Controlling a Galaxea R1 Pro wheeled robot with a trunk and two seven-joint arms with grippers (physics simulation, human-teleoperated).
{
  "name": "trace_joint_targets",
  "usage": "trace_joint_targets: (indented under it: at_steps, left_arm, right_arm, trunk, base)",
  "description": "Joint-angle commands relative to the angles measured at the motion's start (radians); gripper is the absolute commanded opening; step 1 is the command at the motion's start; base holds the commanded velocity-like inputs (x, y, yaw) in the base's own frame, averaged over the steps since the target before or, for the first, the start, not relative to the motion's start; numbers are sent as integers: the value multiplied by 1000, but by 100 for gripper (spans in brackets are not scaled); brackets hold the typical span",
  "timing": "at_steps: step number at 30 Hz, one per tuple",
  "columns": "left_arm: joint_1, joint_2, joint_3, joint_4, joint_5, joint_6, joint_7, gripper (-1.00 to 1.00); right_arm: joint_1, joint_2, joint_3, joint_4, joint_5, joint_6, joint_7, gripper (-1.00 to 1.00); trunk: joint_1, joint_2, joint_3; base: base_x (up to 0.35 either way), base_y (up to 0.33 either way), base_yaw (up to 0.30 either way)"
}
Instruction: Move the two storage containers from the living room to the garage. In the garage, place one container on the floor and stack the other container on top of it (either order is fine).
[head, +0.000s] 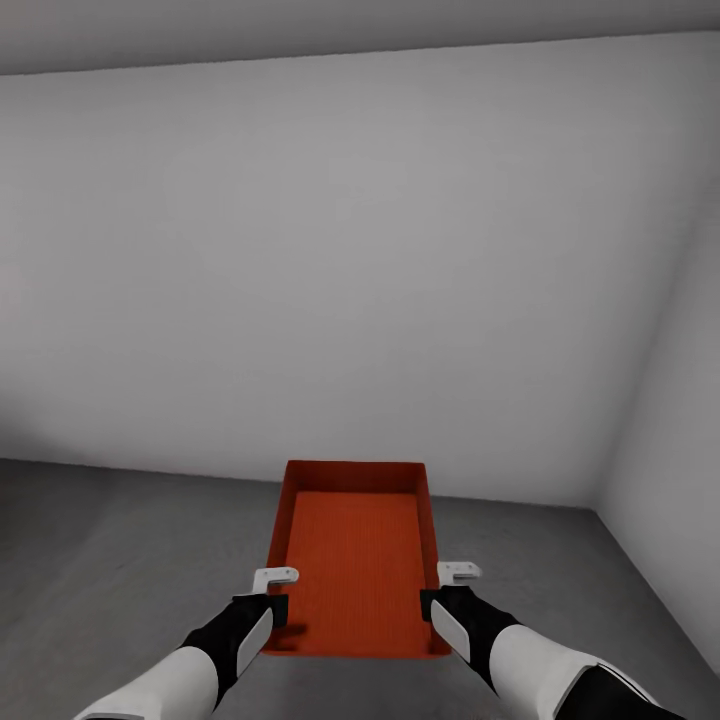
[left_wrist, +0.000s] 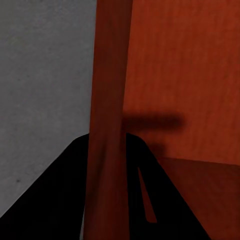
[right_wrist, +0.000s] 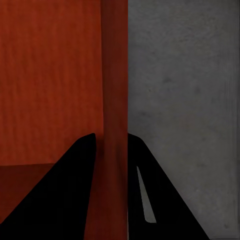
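Note:
One orange-red storage container (head: 355, 560) hangs lengthwise in front of me over the garage's dark grey floor (head: 120, 560). My left gripper (head: 272, 600) is shut on its left long wall near the near end. My right gripper (head: 440, 598) is shut on the right long wall opposite. In the left wrist view the container's rim (left_wrist: 107, 100) runs between the black fingers (left_wrist: 60, 190) of that gripper (left_wrist: 107, 142). The right wrist view shows the other rim (right_wrist: 115, 75) pinched the same way by the right gripper (right_wrist: 111, 140). Whether the container touches the floor, I cannot tell.
A pale grey wall (head: 350, 250) stands a short way beyond the container. A second wall (head: 680, 420) meets it at a corner on the right. Open grey floor spreads to the left.

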Motion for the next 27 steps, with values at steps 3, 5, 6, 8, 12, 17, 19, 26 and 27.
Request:
trace_joint_targets:
  at_steps: [3, 5, 6, 8, 12, 17, 19, 26, 27]
  left_arm:
    - [2, 1, -11, 1, -6, 9, 11, -100]
    - [2, 0, -11, 1, -6, 9, 11, -100]
    - [2, 0, -11, 1, -6, 9, 11, -100]
    - [2, 1, -11, 1, -6, 9, 11, -100]
    - [2, 1, -11, 1, -6, 10, 9, -100]
    - [2, 2, -11, 1, -6, 12, 9, -100]
    - [2, 2, -11, 2, -6, 12, 8, -100]
    - [2, 2, -11, 1, -6, 10, 8, -100]
    - [2, 2, -11, 1, -6, 10, 8, -100]
  right_arm:
    - [-1, -1, -10, -2, 34, -33, -10, -100]
    - [-1, -1, -10, -2, 33, -33, -10, -100]
    - [-1, -1, -10, -2, 33, -33, -10, -100]
    - [-1, -1, -10, -2, 33, -33, -10, -100]
    - [-1, -1, -10, -2, 34, -33, -10, -100]
    - [-1, -1, -10, -2, 34, -33, -10, -100]
    - [-1, -1, -10, -2, 34, -33, -10, -100]
    - [-1, -1, -10, -2, 34, -33, -10, -100]
    - [-1, -1, -10, -2, 34, -33, -10, -100]
  trunk:
    - [0, -1, 0]
    - [0, -1, 0]
    - [0, -1, 0]
    - [0, -1, 0]
    - [0, -1, 0]
    - [0, -1, 0]
    - [0, -1, 0]
    - [0, -1, 0]
    - [0, -1, 0]
  base:
    - [0, 0, -254]
    - [0, 0, -254]
    - [0, 0, -237]
    - [0, 0, -64]
    - [0, 0, -18]
    - [127, 0, -3]
    - [266, 0, 0]
    - [301, 0, 0]
    - [271, 0, 0]
